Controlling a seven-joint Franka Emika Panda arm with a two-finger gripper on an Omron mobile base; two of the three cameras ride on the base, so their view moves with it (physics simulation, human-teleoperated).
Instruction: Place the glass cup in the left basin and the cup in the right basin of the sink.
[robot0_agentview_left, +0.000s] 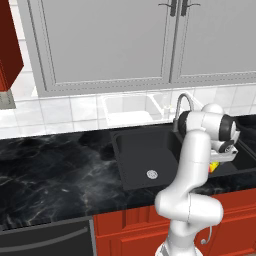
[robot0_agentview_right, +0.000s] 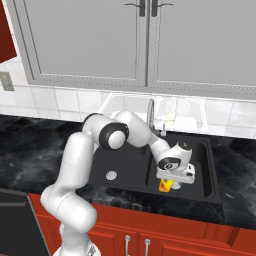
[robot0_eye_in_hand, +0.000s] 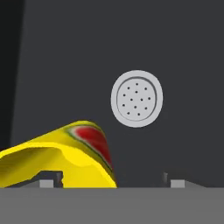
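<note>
You see the cup (robot0_eye_in_hand: 65, 153) at the lower left of the hand view, yellow with a red mark, tilted, its open rim toward the camera. It sits inside the right basin (robot0_eye_in_hand: 109, 52), whose round silver drain (robot0_eye_in_hand: 136, 99) lies just above and right of it in the frame. In the right base view the cup (robot0_agentview_right: 166, 185) shows as a yellow patch under the gripper (robot0_agentview_right: 176, 186), low in the narrower bowl at centre right. The jaws stand wide, one tip in front of the cup's open mouth and the other well clear to its right; whether the near tip touches the cup, you cannot tell from here. Left of the divider lies the left basin (robot0_agentview_right: 122, 167), wider. The curved faucet (robot0_agentview_left: 181, 106) rises behind the sink (robot0_agentview_left: 117, 137), set into the black marbled countertop (robot0_agentview_left: 55, 165).
</note>
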